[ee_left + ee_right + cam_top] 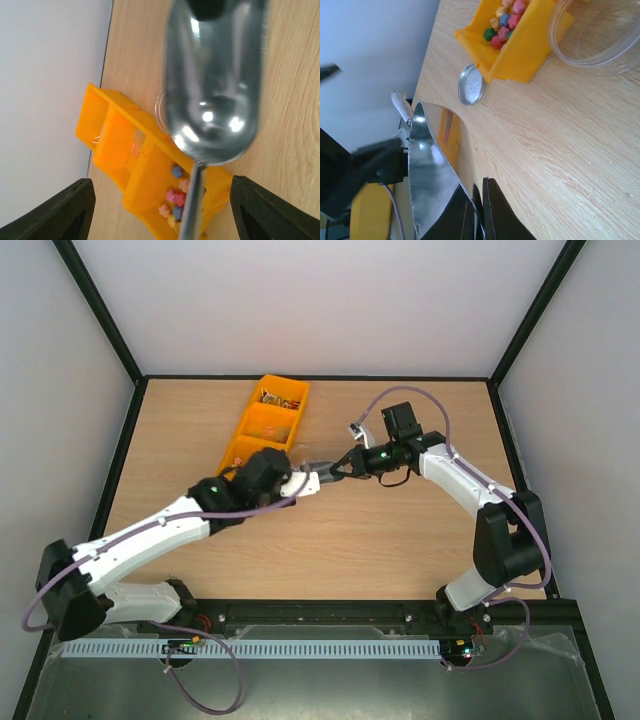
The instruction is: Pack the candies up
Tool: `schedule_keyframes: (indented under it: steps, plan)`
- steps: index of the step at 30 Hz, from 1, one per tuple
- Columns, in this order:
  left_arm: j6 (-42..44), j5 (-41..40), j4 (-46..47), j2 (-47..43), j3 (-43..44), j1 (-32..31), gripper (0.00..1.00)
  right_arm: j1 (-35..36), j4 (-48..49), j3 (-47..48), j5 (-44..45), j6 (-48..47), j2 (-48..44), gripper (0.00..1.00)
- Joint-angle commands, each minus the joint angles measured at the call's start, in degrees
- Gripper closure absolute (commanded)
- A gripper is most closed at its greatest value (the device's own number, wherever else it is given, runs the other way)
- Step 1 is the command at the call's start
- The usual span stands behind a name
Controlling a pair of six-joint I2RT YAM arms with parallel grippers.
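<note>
The candies (504, 20), little pink, blue, yellow and green lumps, are all heaped in one end compartment of the orange bin (530, 47), which sits toward the far side of the tabletop (400, 530). The middle compartment holds a few clear and reddish pieces. Just beside that end of the bin stands a clear tub (600, 30), and what I can see of it has nothing in it. Its round lid (471, 85) lies flat on the wood close by.

Over the wood near the bin, the metal scoop (215, 85) hangs between the two arms, and its bowl is empty. The right claw (481, 212) is clenched on the scoop's front rim. The left claw (304, 481) is at the handle end with its fingers spread wide either side of the handle, so it looks released.

By my reckoning the packing proper hasn't begun: no candy is out of the bin. Scooping, tipping into the tub and putting on the lid all remain.
</note>
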Motion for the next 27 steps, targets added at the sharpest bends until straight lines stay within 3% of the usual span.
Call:
schedule_keyframes:
  steps: [1,4,10,18,27]
  plan:
    - [-7.4,19.8,-9.0,-6.1,4.6,6.5,0.18,-0.3,-1.6,0.7,-6.8,-1.9,0.4,0.99]
    - [-8.6,31.8,-12.0,-8.9,5.7,11.7,0.15,-0.3,-1.3,0.0,-10.4,-3.6,0.4,0.99]
    - [-7.7,47.6,-15.6,-10.3,5.9,18.4,0.23,-0.3,-0.3,-1.8,-15.4,-7.4,-0.9,0.99]
    - [-5.4,49.7,-15.0,-10.1,4.6,18.7,0.44,-0.2,1.0,-3.0,-18.6,-7.5,-1.4,0.99]
    - [-3.7,47.7,-14.3,-9.7,3.0,18.7,0.52,-0.2,1.2,-3.4,-20.2,-7.6,-1.4,0.99]
